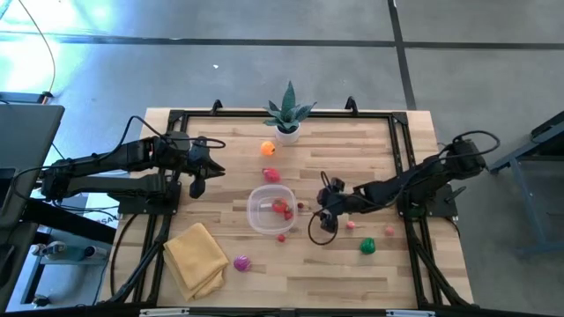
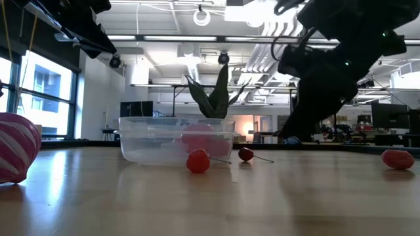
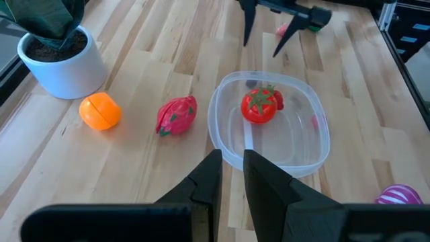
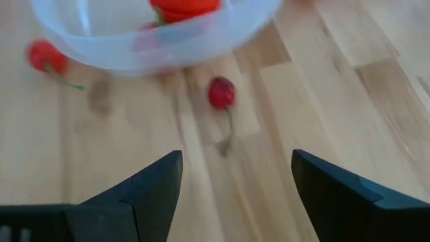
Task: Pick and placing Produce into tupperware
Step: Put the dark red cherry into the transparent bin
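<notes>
Right claw [image 1: 328,204] stood wide open, empty, above the tabletop [image 1: 352,264], just beside the tupperware [image 1: 270,210]; a small red cherry [image 4: 221,92] lay ahead of its fingers. Tupperware held a tomato [image 3: 259,106]. Left claw [image 3: 232,176] nearly closed, holding nothing, raised on the tupperware's far side. Orange [image 1: 268,149], pink fruit [image 1: 271,175], green piece [image 1: 367,246] lay loose around it
</notes>
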`<act>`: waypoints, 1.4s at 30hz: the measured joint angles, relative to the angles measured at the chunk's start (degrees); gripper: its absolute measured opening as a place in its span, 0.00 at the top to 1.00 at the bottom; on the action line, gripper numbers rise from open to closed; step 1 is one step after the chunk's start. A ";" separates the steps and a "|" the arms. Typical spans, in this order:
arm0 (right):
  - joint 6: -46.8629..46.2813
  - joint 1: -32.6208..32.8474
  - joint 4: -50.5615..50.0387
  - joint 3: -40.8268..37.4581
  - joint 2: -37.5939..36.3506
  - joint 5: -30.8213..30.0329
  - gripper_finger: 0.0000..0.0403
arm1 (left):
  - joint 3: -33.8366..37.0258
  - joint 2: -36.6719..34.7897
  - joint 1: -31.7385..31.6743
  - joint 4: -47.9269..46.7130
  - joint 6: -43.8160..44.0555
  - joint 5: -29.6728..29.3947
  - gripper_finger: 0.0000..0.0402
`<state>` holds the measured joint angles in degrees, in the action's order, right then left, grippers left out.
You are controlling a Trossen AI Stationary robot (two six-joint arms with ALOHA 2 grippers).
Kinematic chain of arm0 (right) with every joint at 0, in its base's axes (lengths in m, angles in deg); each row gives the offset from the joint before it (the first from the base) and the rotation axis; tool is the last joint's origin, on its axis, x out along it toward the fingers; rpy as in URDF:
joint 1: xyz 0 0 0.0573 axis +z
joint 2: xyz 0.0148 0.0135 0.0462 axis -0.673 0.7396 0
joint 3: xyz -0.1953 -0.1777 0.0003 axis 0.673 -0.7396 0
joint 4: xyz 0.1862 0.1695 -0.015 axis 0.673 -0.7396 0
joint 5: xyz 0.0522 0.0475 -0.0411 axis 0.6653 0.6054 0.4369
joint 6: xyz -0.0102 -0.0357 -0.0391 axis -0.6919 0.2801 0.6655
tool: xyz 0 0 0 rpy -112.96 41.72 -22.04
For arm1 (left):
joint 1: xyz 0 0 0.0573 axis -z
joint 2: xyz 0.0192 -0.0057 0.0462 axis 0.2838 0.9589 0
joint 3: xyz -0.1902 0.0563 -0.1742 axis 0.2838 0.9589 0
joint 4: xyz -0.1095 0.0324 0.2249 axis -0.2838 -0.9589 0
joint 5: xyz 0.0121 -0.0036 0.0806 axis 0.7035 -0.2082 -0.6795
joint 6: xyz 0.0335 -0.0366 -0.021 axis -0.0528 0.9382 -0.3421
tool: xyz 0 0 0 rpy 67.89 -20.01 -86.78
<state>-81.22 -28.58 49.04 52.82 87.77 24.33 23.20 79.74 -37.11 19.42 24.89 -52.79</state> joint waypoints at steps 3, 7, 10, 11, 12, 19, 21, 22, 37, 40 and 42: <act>0.14 -1.19 0.66 -0.61 0.47 0.10 0.33 | 0.00 -0.01 0.00 0.00 -0.01 0.00 0.87; 3.06 -2.06 3.05 -0.67 2.53 -0.96 0.33 | 0.00 -0.02 0.02 0.00 0.00 0.02 0.87; 5.38 -2.14 7.66 -0.63 4.64 -0.35 0.34 | 0.00 -0.01 0.00 0.02 0.00 0.00 0.87; 6.00 -2.14 9.39 -0.61 5.56 0.12 0.34 | 0.00 -0.02 0.00 0.01 0.00 0.00 0.87; 6.50 -2.17 10.50 -0.60 6.35 0.61 0.35 | 0.00 0.00 0.00 0.00 0.00 0.00 0.87; 7.68 -2.21 12.00 1.57 10.88 1.04 0.39 | 0.00 0.00 0.00 0.02 0.00 0.00 0.87; 8.58 -2.38 11.93 2.91 12.21 1.03 0.39 | 0.00 -0.02 0.00 0.02 -0.01 0.00 0.87; 9.12 -2.60 11.91 3.60 12.94 1.13 0.39 | 0.00 0.00 0.00 0.02 0.00 0.00 0.87; 12.17 -5.01 3.34 12.95 17.91 3.43 0.40 | 0.00 -0.02 0.00 0.02 -0.02 0.00 0.87; 11.77 -5.01 1.98 13.07 17.91 3.65 0.41 | 0.00 -0.02 0.00 0.02 0.00 0.00 0.87; 10.39 -5.01 1.29 13.16 17.89 3.86 0.43 | 0.00 -0.02 0.02 0.02 -0.01 0.00 0.87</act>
<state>-70.83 -33.59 50.34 65.98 105.66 28.20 23.20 79.72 -37.09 19.44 24.88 -52.79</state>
